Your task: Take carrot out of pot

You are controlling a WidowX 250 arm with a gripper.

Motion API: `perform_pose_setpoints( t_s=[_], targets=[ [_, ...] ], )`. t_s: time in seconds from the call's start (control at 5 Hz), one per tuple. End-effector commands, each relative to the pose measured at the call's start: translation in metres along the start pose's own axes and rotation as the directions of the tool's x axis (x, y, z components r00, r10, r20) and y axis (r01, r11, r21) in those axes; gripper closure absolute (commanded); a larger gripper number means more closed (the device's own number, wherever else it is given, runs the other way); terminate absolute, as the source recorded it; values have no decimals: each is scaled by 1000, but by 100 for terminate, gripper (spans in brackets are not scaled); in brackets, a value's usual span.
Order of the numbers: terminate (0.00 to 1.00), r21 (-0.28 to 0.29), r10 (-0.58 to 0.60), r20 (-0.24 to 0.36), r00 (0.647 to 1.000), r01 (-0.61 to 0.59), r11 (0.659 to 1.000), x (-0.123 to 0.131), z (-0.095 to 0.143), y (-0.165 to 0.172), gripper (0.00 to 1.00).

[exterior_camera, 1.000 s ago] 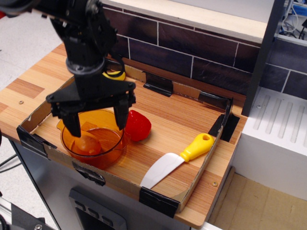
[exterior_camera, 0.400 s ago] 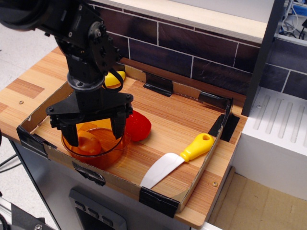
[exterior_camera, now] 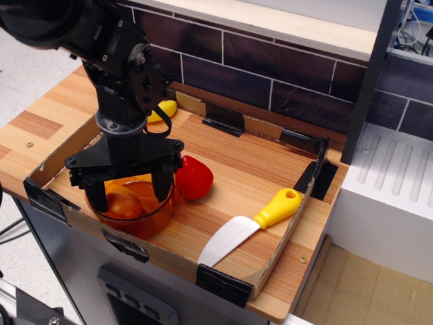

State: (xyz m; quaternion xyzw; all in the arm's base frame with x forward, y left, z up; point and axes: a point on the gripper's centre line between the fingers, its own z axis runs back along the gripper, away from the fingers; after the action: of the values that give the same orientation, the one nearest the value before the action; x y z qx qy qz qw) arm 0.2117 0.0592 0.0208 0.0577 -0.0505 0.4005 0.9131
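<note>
- Amber-orange translucent plastic, round and low-walled, is what we are inspecting first: the pot [exterior_camera: 139, 206] is sitting at the front-left corner of the shallow cardboard-edged wooden tray [exterior_camera: 270, 152].
- We are finding the small glossy orange egg-shaped plastic carrot [exterior_camera: 122, 202] lying inside the pot, toward its left side, not yet lifted.
- We are observing the black robot gripper [exterior_camera: 128, 192] lowered into the pot, its fingers spread wide, one at the carrot's left and one at its right near the pot's right wall.
- We are seeing nothing held; whether either finger is touching the carrot we cannot tell.
- We are judging the step in hand to be the reach-and-straddle ahead of the grasp.
- We are judging that the next move calls for closing squarely on the carrot's rounded, slippery sides, then a straight lift clear of the rim.
- We are noting the red strawberry-like toy [exterior_camera: 193, 177] just beside the pot's right side, which a sideways exit could strike.
- We are also recording a yellow banana-shaped toy [exterior_camera: 162, 110] behind the arm and a white-bladed, yellow-handled toy knife [exterior_camera: 252, 223] well apart at the right.
</note>
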Motion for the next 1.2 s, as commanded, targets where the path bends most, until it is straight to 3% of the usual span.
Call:
perform_pose_setpoints(
  t_s=[0.0,0.2,0.4,0.6,0.8,1.0],
  targets=[
    [0,13,40,12,999,-40,999,11,-1,-2,0],
    [0,21,45,9,999,-45,999,12,-3,-1,0],
    [0,30,74,-16,997,-74,997,14,-2,-1,100],
    [0,26,81,-18,997,-81,996,16,0,-2,100],
    [0,21,121,-1,993,-121,992,23,18,3,100],
    [0,-65,170,4,985,-170,983,35,58,5,100]
  ],
)
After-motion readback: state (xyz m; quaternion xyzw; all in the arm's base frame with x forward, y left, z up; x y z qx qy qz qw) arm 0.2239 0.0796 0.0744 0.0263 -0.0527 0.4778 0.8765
